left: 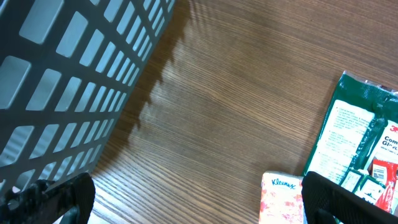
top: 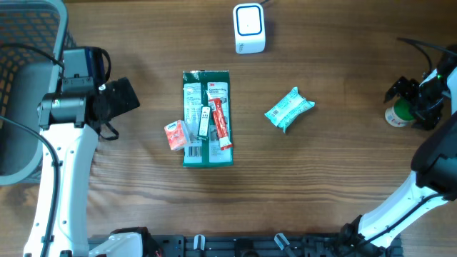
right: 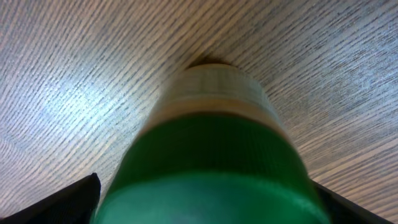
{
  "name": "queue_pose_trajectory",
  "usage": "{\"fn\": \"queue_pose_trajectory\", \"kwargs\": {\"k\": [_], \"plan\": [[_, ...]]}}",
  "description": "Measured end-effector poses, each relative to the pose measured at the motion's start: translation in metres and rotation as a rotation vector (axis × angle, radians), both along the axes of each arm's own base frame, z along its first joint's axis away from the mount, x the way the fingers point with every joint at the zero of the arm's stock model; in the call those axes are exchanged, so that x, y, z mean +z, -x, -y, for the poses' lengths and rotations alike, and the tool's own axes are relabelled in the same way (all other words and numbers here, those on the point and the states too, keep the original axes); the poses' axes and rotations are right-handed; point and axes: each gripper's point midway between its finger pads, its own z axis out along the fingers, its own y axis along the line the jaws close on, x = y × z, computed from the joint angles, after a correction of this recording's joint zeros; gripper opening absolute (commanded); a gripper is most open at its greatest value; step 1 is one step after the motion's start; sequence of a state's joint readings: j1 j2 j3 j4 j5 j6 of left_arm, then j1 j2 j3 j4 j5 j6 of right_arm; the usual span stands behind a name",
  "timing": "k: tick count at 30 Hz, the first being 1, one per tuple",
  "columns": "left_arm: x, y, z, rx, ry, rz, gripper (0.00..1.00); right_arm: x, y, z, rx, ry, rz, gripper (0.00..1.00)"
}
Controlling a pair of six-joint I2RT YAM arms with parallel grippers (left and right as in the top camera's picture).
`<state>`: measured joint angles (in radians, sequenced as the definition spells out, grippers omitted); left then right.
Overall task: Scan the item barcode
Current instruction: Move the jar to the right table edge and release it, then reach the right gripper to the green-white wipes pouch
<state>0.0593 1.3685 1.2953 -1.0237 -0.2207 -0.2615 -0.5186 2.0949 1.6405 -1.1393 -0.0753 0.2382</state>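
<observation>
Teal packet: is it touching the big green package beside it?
Apart. The overhead view shows bare table between the teal packet and the green package.

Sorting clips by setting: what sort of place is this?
Probably a mock checkout station: a white boxy scanner, a grey mesh basket, and a green flat pack on a wooden table.

Wooden table (top: 321, 193) holds scanner (top: 249, 28), green package (top: 207, 118), teal packet (top: 289, 110) — bottle (top: 395, 116).
</observation>
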Motion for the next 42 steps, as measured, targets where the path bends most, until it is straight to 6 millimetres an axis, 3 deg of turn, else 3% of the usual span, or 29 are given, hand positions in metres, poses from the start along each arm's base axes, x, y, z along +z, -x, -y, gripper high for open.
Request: {"fn": "queue_pose_trajectory", "kwargs": {"k": [7, 12, 14, 16, 17, 19, 20, 26, 29, 33, 36, 39, 42], "plan": [[0.0, 0.0, 0.0, 0.0, 0.0, 0.0, 1.0, 0.012, 0.006, -0.004, 0.0, -0.01, -0.017, 0.97], [0.0, 0.0, 0.0, 0.0, 0.0, 0.0, 1.0, 0.063, -0.004, -0.009, 0.014, 0.029, 0.106, 0.89], [0.0, 0.0, 0.0, 0.0, 0.0, 0.0, 1.0, 0.111, -0.013, -0.029, 0.067, 0.041, 0.237, 0.84], [0.0, 0.0, 0.0, 0.0, 0.0, 0.0, 1.0, 0.134, -0.017, -0.051, 0.13, 0.029, 0.297, 0.71], [0.0, 0.0, 0.0, 0.0, 0.0, 0.0, 1.0, 0.145, -0.019, -0.068, 0.17, 0.014, 0.327, 0.56], [0.0, 0.0, 0.0, 0.0, 0.0, 0.0, 1.0, 0.158, -0.023, -0.101, 0.266, -0.017, 0.361, 0.14], [0.0, 0.0, 0.0, 0.0, 0.0, 0.0, 1.0, 0.16, -0.025, -0.116, 0.306, -0.031, 0.368, 0.04], [0.0, 0.0, 0.0, 0.0, 0.0, 0.0, 1.0, 0.139, -0.031, -0.205, 0.543, -0.111, 0.363, 0.09], [0.0, 0.0, 0.0, 0.0, 0.0, 0.0, 1.0, 0.114, -0.028, -0.248, 0.638, -0.14, 0.348, 0.1], [0.0, 0.0, 0.0, 0.0, 0.0, 0.0, 1.0, 0.076, -0.024, -0.289, 0.706, -0.154, 0.357, 0.1], [0.0, 0.0, 0.0, 0.0, 0.0, 0.0, 1.0, 0.045, -0.021, -0.317, 0.751, -0.156, 0.399, 0.1], [0.0, 0.0, 0.0, 0.0, 0.0, 0.001, 1.0, 0.021, -0.019, -0.332, 0.78, -0.145, 0.439, 0.09], [0.0, 0.0, 0.0, 0.0, 0.0, 0.0, 1.0, 0.001, -0.013, -0.331, 0.783, -0.113, 0.444, 0.09]]}}
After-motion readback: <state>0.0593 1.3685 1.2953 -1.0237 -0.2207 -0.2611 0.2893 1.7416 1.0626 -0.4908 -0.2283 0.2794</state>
